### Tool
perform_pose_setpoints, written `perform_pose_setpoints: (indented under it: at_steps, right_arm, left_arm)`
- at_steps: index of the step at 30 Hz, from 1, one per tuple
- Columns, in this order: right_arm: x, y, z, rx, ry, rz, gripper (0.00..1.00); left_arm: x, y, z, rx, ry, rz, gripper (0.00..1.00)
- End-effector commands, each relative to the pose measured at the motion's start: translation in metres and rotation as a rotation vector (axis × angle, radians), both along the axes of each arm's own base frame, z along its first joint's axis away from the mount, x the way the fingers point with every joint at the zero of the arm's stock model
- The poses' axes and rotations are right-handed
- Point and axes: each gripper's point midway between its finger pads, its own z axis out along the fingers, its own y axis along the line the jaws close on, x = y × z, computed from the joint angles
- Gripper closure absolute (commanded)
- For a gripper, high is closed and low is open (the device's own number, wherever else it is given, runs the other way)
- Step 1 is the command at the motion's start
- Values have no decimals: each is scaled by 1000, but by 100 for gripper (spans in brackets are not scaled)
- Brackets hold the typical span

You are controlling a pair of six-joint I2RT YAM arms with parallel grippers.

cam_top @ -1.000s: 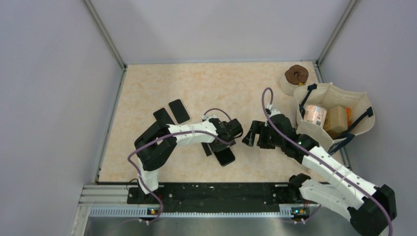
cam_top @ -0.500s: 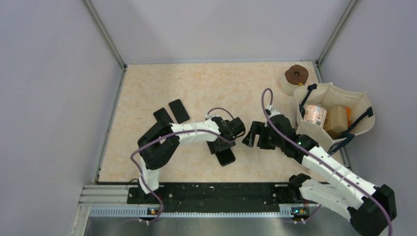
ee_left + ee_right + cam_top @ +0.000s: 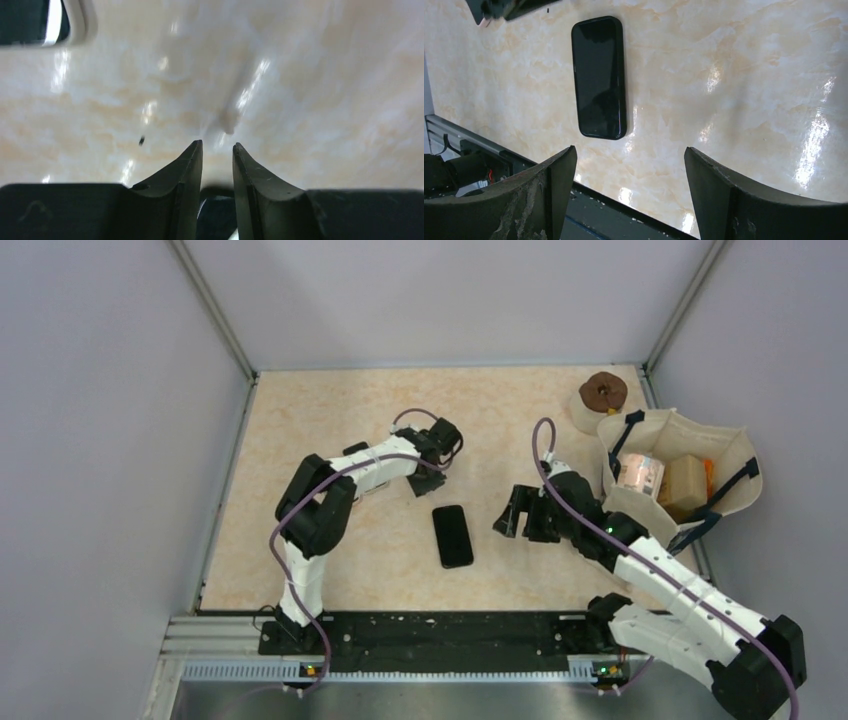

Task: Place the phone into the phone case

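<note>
Your left end effector (image 3: 217,146) is hanging over the bare surface (image 3: 310,90). Its fingers are drawn close, with a thin gap showing between the tips and nothing pinched there. A dark item (image 3: 47,22) with a pale rounded rim is sitting at the upper left corner of that wrist view. It may be the case, but so little of it is showing that you cannot be sure.

Your right end effector (image 3: 630,151) is standing spread wide and gripping nothing. It is looking down on the phone (image 3: 599,77), which is lying flat and alone on the surface between your two arms.

At the right edge the cloth bag (image 3: 738,452) is standing open, holding a wrapped roll (image 3: 640,472), a tan box (image 3: 686,486) and something orange (image 3: 710,476). A brown-topped roll (image 3: 603,392) is sitting just behind the bag.
</note>
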Motion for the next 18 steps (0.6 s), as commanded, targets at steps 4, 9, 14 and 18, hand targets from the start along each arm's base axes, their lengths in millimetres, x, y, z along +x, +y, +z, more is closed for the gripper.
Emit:
perform_pose_setpoints:
  at_steps: [4,9,14,18]
  right_arm:
    - [16,-2,25,3,-66,-33,20]
    - [19,-11,30,-33,-84,-68,19]
    - [17,-14,35,-32,-92,-78,18]
    - [14,-17,39,-27,-98,-88,17]
  left_arm:
    - [41,-19,25,-50,-87,-131,53]
    - [-3,-37,38,-45,-87,-236,14]
    - [-47,-42,34,-19,-41,-286,6]
    - [-74,-40,25,17,-1,-286,4]
